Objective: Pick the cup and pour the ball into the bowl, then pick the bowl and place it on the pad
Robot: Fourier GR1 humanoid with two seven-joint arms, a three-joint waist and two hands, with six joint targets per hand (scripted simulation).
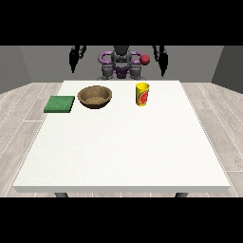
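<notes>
A yellow cup [142, 94] stands upright right of centre at the white table's [123, 152] far edge, apart from the brown bowl [95, 97] and green pad [60, 104] further left. Both hands [74, 59] [163, 60] hang raised, holding nothing; their fingers are too small to read.

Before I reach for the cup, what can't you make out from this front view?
- Inside of the cup: its wall hides the contents, though a red ball shows above the cup.
- Both hands, at the view's left and right: raised, too small to tell how the fingers lie.
- Bottom of the bowl: the near rim partly hides it.
- Table legs: cut off at the lower edge.
</notes>
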